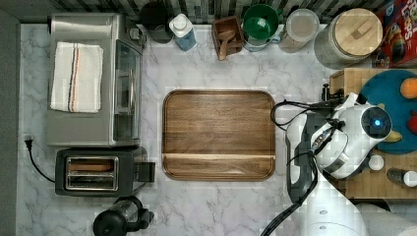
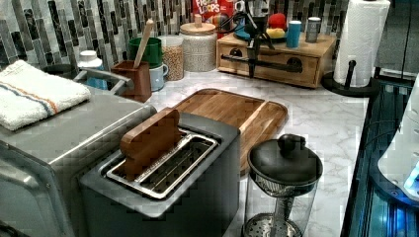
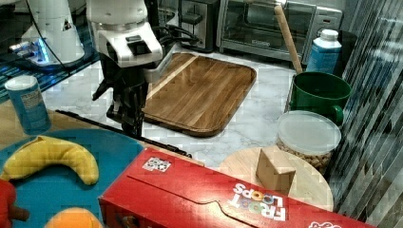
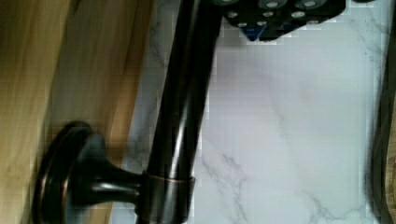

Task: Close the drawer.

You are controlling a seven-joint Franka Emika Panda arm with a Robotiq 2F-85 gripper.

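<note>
Drawer [image 2: 269,61] nearly flush under the butcher-block top, pincer [image 2: 253,47] at its black handle [image 4: 180,112], finger state unreadable.

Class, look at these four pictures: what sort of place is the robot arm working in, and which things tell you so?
Most likely a kitchen counter: a black slot toaster beside a silver toaster oven, a white marble-patterned worktop, and a red cereal box.

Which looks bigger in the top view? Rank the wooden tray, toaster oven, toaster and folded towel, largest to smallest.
1. Toaster oven
2. Wooden tray, fairly close to the toaster oven
3. Toaster
4. Folded towel, close to the toaster, so those two are unsure
</note>
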